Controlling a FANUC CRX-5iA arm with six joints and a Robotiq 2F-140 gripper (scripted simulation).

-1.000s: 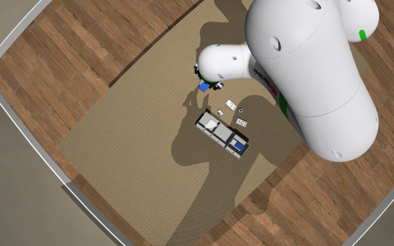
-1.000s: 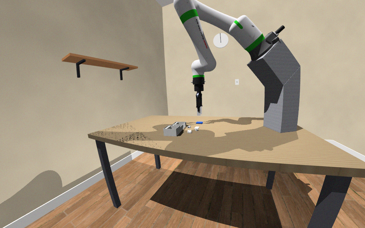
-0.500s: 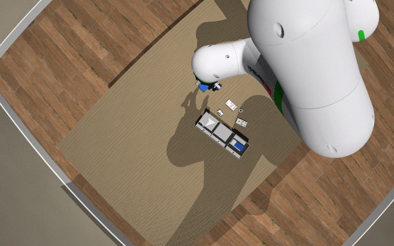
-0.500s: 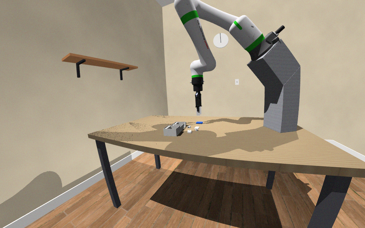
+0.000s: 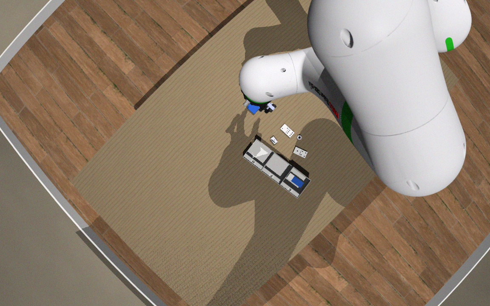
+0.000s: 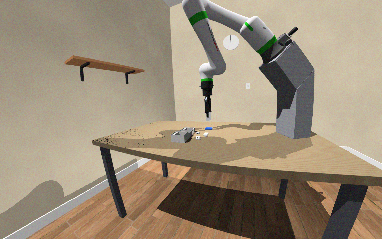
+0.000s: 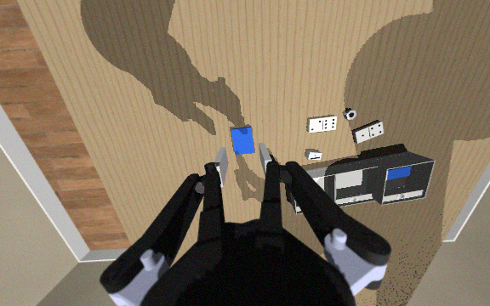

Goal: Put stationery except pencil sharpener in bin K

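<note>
Above the counter (image 7: 151,64), the gripper (image 7: 242,159) hangs over a blue eraser (image 7: 242,140), its fingers partly parted and holding nothing, one to each side of the block as the wrist view shows it; that spread looks chosen to slip down around the eraser's short width. To the gripper's three o'clock lie a small white piece (image 7: 313,155), two dominoes (image 7: 321,123) and a tiny dark-cored ring (image 7: 349,113), none of them stationery as far as can be told except the white piece, probably the pencil sharpener. At four o'clock stands the row of bins (image 7: 430,178); its rightmost bin already holds another blue eraser (image 7: 399,172), so that one is probably K, though no letter is legible
</note>
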